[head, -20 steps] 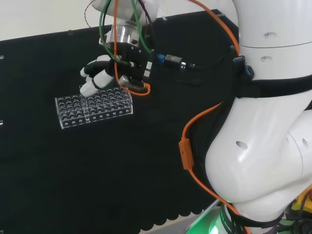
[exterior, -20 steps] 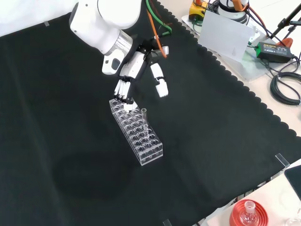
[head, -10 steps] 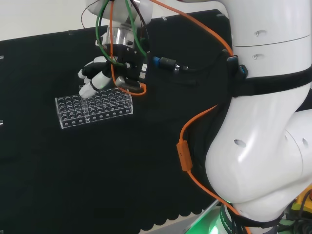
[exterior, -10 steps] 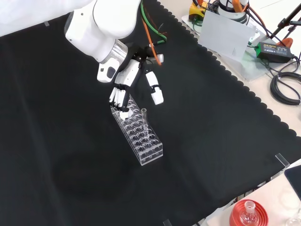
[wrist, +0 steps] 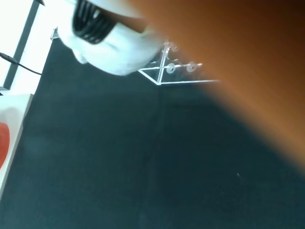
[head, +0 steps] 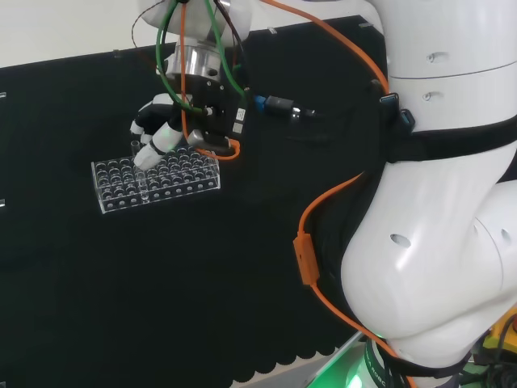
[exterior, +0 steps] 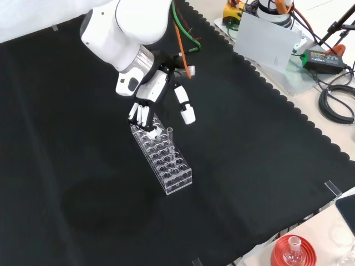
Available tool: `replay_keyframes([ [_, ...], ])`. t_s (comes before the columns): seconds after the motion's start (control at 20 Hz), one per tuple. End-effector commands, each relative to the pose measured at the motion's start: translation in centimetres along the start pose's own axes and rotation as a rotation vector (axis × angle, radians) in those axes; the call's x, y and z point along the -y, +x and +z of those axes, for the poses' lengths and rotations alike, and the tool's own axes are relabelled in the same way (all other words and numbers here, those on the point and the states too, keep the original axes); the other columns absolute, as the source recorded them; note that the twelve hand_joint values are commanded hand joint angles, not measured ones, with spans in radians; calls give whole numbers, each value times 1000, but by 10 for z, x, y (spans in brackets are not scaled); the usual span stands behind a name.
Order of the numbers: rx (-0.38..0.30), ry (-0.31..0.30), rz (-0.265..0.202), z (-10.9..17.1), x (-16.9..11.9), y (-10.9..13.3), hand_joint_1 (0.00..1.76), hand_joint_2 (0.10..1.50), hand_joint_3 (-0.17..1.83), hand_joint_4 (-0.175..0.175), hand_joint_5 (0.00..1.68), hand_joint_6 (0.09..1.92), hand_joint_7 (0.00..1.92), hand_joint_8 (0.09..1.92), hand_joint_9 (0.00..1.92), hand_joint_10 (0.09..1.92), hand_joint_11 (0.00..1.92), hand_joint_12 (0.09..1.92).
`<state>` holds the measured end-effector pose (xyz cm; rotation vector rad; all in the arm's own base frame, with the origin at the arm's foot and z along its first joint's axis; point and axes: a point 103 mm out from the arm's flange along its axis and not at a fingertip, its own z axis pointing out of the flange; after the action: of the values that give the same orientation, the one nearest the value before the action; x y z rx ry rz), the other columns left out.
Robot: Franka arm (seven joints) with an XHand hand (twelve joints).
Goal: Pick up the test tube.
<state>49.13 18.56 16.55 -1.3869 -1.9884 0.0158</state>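
The clear glass test tube [exterior: 170,134] is kept upright by the clear plastic rack [exterior: 161,155]. The black and white hand [exterior: 152,101] is poised at the tube's 11 o'clock in the front view, fingers spread apart for a pinch, nothing held.

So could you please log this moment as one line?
phase: reaching | hand: open above rack | test tube: upright in rack, not grasped

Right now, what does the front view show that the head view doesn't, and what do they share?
Front view alone: the thumb held apart from the fingers, a red ribbed stand with a flask at the cloth's near edge, and a cable coil on the bench beyond the cloth.

Head view alone: the arm's big white links at the right, with an orange cable hanging across them.

Both: the hand above one end of the clear rack, fingertips near the standing test tube, not yet closed on it.
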Motion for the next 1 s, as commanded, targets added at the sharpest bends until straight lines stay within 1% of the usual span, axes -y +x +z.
replay_keyframes([
  [0.05, 24, -1, -8, 6, -8, 10, 1093, 595, 769, -136, 414, 883, 645, 856, 452, 911, 12, 1567],
  [0.25, 44, -3, -27, 5, -15, 14, 1103, 595, 771, -144, 442, 914, 672, 859, 476, 910, 26, 1567],
  [0.5, 86, -9, -33, 3, -20, 13, 1123, 599, 776, -157, 508, 960, 736, 847, 527, 887, 61, 1558],
  [0.75, 141, -17, -38, 1, -23, 11, 1158, 603, 790, -174, 646, 971, 857, 809, 607, 845, 114, 1541],
  [1.0, 179, -23, -40, 0, -26, 9, 1176, 609, 797, -175, 765, 958, 953, 793, 678, 816, 169, 1523],
])
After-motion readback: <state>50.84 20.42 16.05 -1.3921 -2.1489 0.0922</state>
